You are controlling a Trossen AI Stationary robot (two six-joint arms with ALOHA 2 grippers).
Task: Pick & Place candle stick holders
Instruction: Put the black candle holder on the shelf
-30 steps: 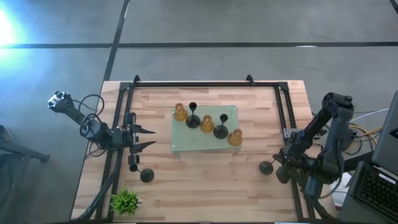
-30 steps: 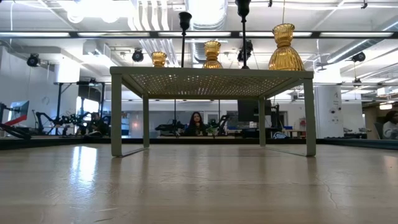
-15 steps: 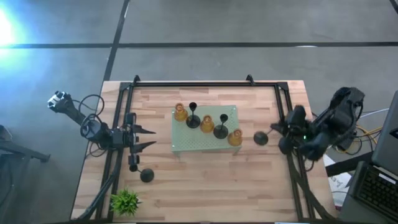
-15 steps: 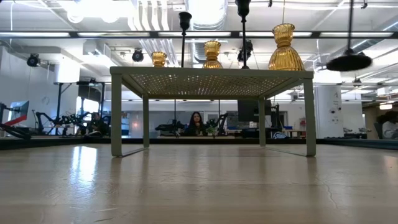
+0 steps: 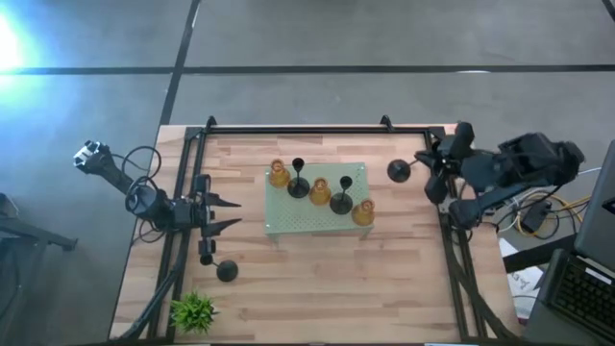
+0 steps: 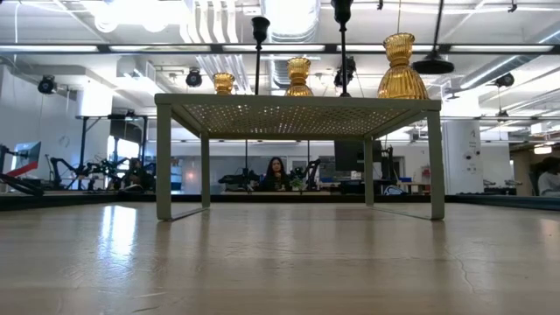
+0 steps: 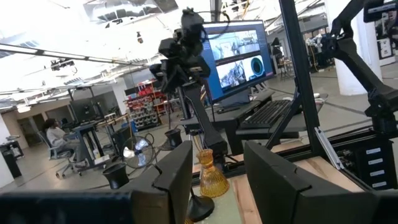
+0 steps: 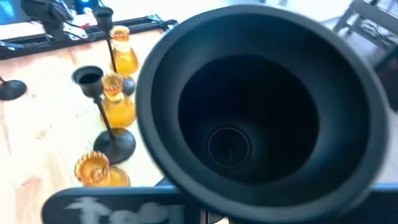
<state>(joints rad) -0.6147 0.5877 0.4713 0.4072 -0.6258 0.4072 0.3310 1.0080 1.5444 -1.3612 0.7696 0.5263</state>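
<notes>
Right gripper (image 5: 430, 171): up off the table near the far right corner, clenched on a black candle stick holder (image 5: 399, 171); its round base points toward the mat, held sideways in the air.
Carried holder, close up: the right wrist view looks straight into the wide, matte black hollow of its candle cup, which blocks most of that view.
Left gripper (image 5: 229, 212): parked at the left edge of the table, fingers spread apart, holding nothing.
Mat (image 5: 288, 223): a pale green perforated rectangle on thin legs; from table height it reads as a small raised platform (image 6: 297, 107).
On the mat: three squat amber holders (image 5: 320, 189), ribbed and glassy, in a diagonal row, with two black stemmed holders (image 5: 341, 201) set between them.
Loose holder: one more black holder (image 5: 227, 271) stands on the bare wood near the left front, close to a small green plant (image 5: 193, 311).
Table (image 5: 317, 288): light wooden planks, framed by black rails.
In the way: the rightmost amber holder (image 5: 362, 212) stands at the mat's right edge, nearest the carried piece.
Background: a person sits at a desk far behind the platform (image 6: 276, 172).
</notes>
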